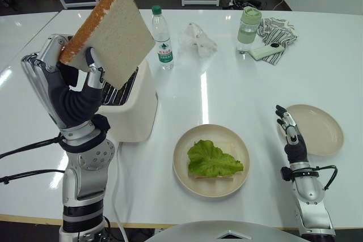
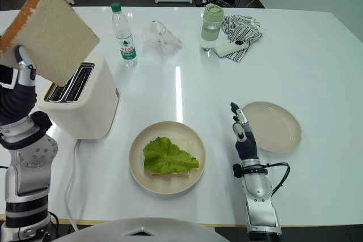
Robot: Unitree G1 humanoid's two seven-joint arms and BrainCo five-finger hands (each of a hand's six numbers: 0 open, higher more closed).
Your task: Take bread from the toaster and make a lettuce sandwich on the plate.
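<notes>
The left hand [image 1: 74, 83] is raised with its fingers curled around the lower edge of a bread slice [image 1: 110, 32], which it holds tilted in the air. The slice is square, with a pale, finely pored face and a golden-brown crust. Just below and right of that hand is the toaster [image 1: 133, 111], a cream, rounded box with two long slots on top. The slots are dark inside, and I cannot tell whether they hold anything.

Between the two hands, nearer the right one, lies a round beige plate [image 1: 227, 140]. In it a ruffled green lettuce leaf [image 1: 212, 160] covers a second slice [image 1: 214, 177], so that only a thin edge of that slice peeks out.

The right hand [image 1: 292, 134] is low over the glossy white table [image 1: 238, 94], its fingers stretched out and holding nothing. Just to its right is an empty plate [image 1: 320, 131], also beige and round.

Well beyond the left hand, past the toaster, stands a clear bottle [image 1: 163, 38] with a green cap and a green-and-white label whose print is too small to read. A crumpled clear bag [image 1: 197, 39] lies beside it. Far ahead of the right hand are a pale green lidded tumbler [image 1: 248, 28], a striped cloth [image 1: 281, 31] and a slim white remote [image 1: 266, 51] that rests on the cloth's edge.
</notes>
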